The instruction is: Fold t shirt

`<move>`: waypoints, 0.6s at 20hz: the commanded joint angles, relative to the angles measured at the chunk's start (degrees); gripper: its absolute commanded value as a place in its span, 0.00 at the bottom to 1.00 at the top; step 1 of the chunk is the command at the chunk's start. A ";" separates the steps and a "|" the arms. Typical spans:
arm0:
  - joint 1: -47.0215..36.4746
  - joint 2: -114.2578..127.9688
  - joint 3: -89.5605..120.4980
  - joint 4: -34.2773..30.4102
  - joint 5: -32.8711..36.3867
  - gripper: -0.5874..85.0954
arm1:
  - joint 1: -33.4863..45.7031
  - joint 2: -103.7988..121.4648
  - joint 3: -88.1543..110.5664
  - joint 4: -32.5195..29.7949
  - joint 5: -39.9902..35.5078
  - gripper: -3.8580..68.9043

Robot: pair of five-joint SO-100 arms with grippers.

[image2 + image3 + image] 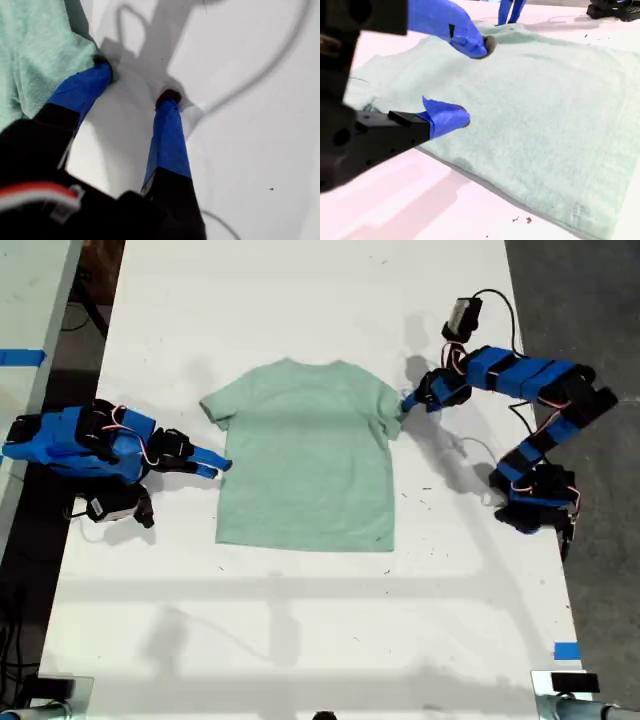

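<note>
The pale mint-green t shirt [305,455] lies flat on the white table [300,620], neck toward the far edge, both short sleeves spread. My first gripper [405,403] [136,80] is open at the sleeve on the exterior view's right. One blue fingertip [102,67] touches the t shirt [35,55] edge and the other rests on bare table. My second gripper [218,465] [472,82] is open at the t shirt [555,115] side edge on the exterior view's left, just below that sleeve, with its fingers spread above the fabric. Nothing is held.
Strips of blue tape [566,650] mark the table near the exterior view's lower right, and another strip [20,357] sits on a neighbouring surface at its left. A black cable [500,300] loops over the first arm. Dark floor borders the table at the exterior view's right.
</note>
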 commanded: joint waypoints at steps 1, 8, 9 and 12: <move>-0.09 0.53 0.53 -1.05 0.26 0.22 | -1.93 3.78 0.00 -1.41 0.70 0.35; -0.09 0.53 0.53 -1.05 0.26 0.22 | -3.16 15.03 8.53 -9.14 -2.20 0.36; -0.09 0.53 0.53 -1.05 0.26 0.22 | -3.25 12.74 7.38 -9.14 -2.29 0.35; -0.09 0.53 0.53 -1.05 0.26 0.22 | -3.16 2.81 -0.53 -4.57 -2.11 0.35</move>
